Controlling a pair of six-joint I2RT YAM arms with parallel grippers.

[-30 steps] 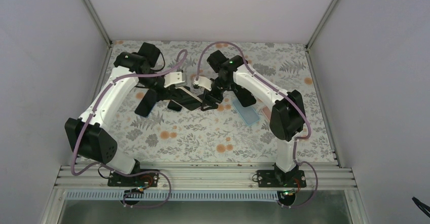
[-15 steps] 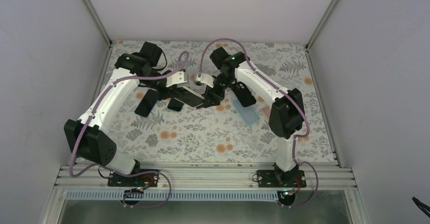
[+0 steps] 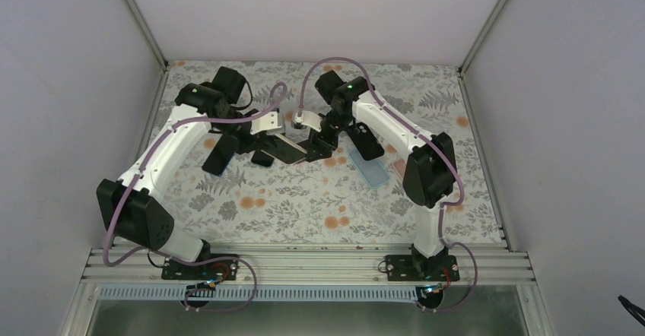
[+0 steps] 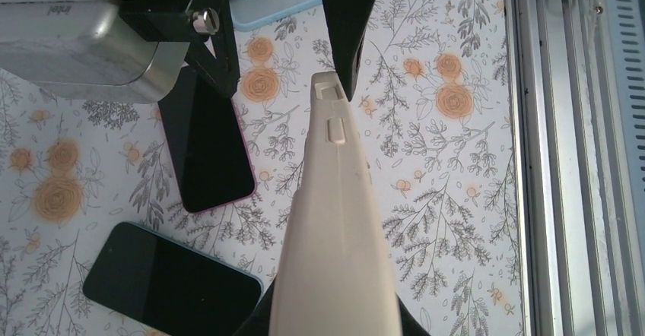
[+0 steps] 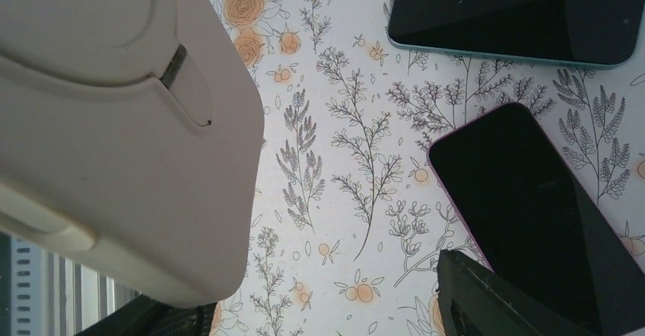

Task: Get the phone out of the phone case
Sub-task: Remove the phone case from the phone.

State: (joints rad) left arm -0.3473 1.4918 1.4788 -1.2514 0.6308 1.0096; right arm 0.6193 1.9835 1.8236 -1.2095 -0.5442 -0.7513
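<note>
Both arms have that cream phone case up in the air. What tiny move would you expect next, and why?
Probably the right pincer should close on the tip of the cream phone case, to start peeling it off. The left pincer clamps the other end above the floral table, while the right pincer is open, one finger right beside the tip.

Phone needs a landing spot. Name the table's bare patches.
Bare: the table near the arm bases, and its far right corner. Crowded: mid-table, from the left black phone past the held phone case to the blue case.
</note>
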